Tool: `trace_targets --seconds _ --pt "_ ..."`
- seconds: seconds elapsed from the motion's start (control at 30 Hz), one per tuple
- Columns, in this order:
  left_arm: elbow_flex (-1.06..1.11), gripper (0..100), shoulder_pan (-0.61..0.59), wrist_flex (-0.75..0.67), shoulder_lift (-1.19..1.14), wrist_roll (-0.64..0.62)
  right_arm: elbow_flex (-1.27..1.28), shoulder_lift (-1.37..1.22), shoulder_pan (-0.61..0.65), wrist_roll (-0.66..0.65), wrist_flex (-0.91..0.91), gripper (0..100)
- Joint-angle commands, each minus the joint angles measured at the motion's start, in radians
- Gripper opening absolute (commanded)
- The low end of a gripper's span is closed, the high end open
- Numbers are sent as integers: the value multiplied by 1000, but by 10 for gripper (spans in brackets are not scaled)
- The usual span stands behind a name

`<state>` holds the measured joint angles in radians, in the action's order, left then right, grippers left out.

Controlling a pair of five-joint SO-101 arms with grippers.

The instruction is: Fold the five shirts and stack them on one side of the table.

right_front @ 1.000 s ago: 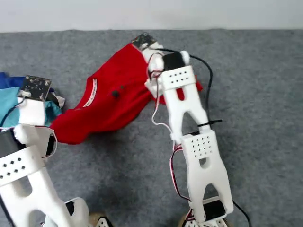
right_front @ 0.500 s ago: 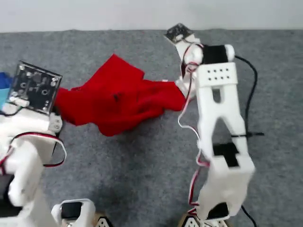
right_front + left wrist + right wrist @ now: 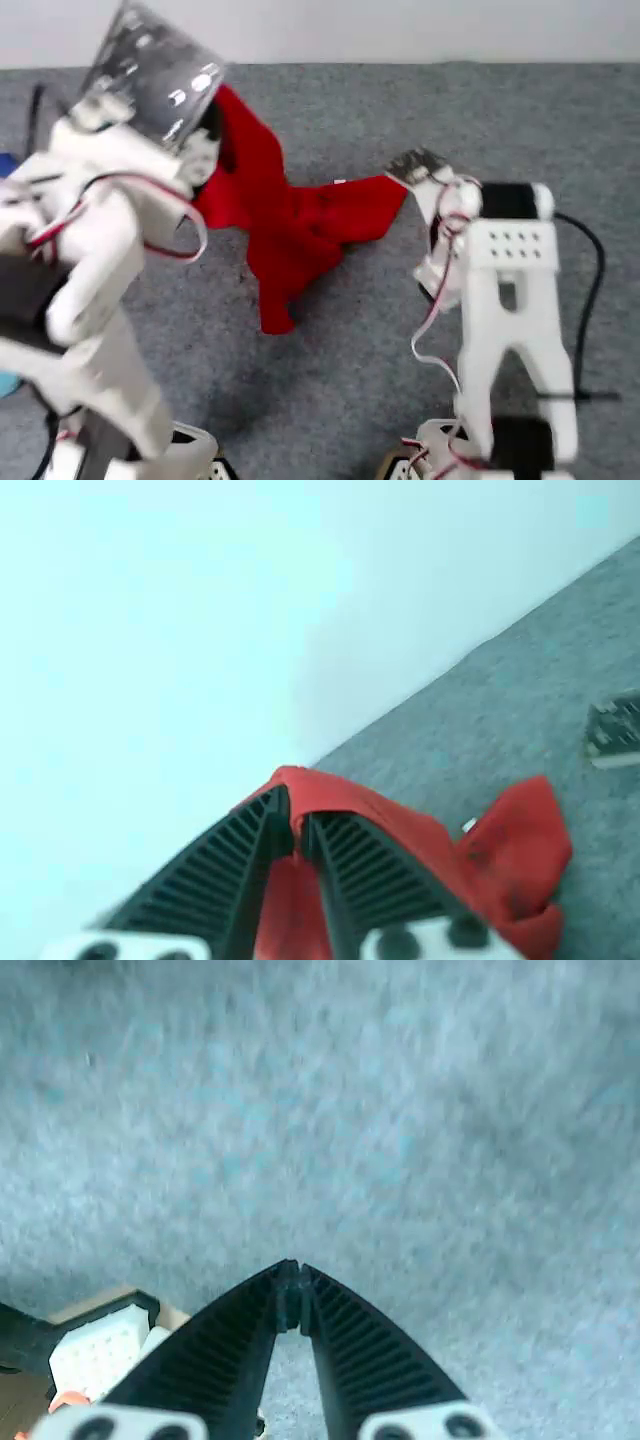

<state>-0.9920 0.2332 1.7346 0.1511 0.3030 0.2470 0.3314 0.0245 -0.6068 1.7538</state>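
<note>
A red shirt (image 3: 290,225) hangs stretched above the grey table. Its upper end is pinched in my left gripper (image 3: 297,815), which is shut on the cloth and held high at the back left (image 3: 210,125). From there the shirt (image 3: 510,850) drapes down to the table, with one corner reaching right toward my right arm (image 3: 500,260). My right gripper (image 3: 290,1295) is shut, points down at bare grey carpet, and has no cloth between its fingers.
The grey carpet (image 3: 560,130) covers the whole table, with a white wall along the back. Slivers of blue cloth (image 3: 5,165) show at the far left edge behind my left arm. The arm bases stand at the near edge.
My left arm has risen and swung inward, lifting the red shirt's end off the table. My right arm has drawn back toward the near right, away from the shirt.
</note>
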Motion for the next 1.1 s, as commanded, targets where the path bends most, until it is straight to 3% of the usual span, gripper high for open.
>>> trace_targets --seconds 0.0,0.23,0.47,0.7,0.9,1.07 --pt "-97 14 20 5 -75 12 83 170 -28 -21 7 9" --pt "22 14 -60 21 -77 14 227 318 71 -14 -54 9" --pt "286 14 -299 21 -3 21 247 305 331 164 -148 9" --pt "582 14 -539 15 44 167 242 165 628 321 -277 9" --pt "811 14 -721 -137 46 199 241 18 806 331 -378 14" --pt "955 14 -778 -239 52 199 157 -108 878 338 -383 114"
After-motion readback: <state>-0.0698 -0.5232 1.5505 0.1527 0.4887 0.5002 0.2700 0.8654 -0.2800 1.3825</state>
